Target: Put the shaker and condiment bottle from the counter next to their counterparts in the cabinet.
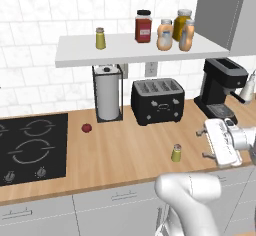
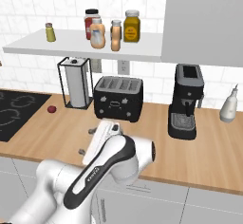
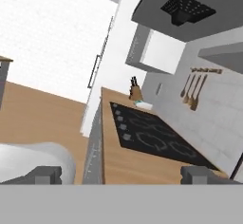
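A small yellow-green shaker [image 1: 176, 153] with a grey cap stands on the wooden counter near its front edge. My gripper [image 1: 202, 144] hangs just right of it, open, fingers pointing left with nothing between them. In the right base view the gripper [image 2: 87, 141] covers that spot. On the white cabinet shelf [image 1: 125, 50] the twin shaker [image 1: 100, 38] stands at the left. The slim peach-orange condiment bottle [image 1: 186, 36] stands at the right, beside the fatter peach bottle [image 1: 164, 35]. In the hand view the open gripper [image 3: 122, 175] points along the counter towards the stove.
A red jar [image 1: 143, 26] and a yellow jar [image 1: 183, 24] share the shelf, with the grey door [image 1: 220, 10] at its right. Below stand a paper-towel holder [image 1: 108, 99], black toaster [image 1: 157, 101], coffee machine [image 1: 221, 86], cooktop [image 1: 32, 147] and a small red item [image 1: 86, 128].
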